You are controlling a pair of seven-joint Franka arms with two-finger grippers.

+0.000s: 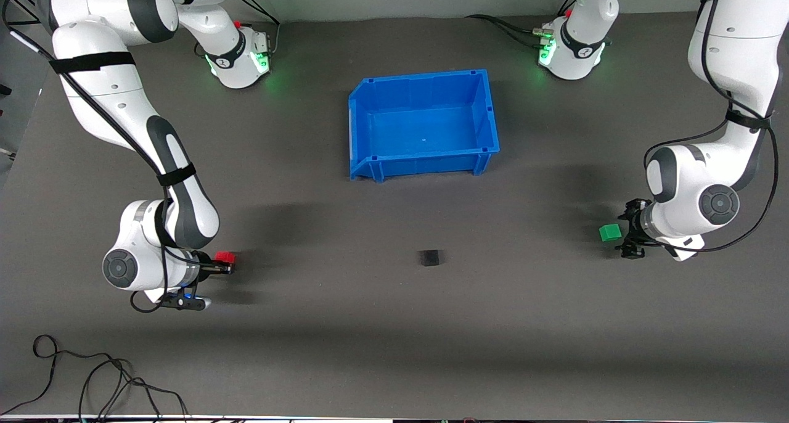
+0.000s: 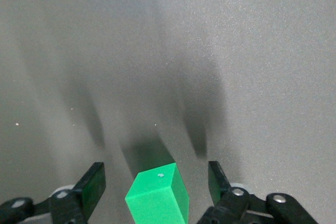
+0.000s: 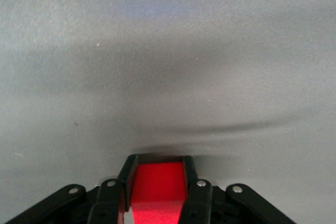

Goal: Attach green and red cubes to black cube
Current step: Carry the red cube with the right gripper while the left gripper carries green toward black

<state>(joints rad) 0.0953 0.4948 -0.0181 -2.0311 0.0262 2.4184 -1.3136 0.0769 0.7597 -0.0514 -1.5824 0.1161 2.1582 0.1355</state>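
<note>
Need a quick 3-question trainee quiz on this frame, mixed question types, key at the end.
1. True or false: the right tool is shut on the small red cube.
2. The left tool has its fingers: A) clamped on the small green cube; B) open, either side of it.
3. Which lies nearer the front camera: the small matte black cube or the blue plastic bin?

Key: 1 true; 2 B; 3 black cube.

The blue bin looks like glossy moulded plastic; the table is matt, finely grained grey; the black cube looks matt.
</note>
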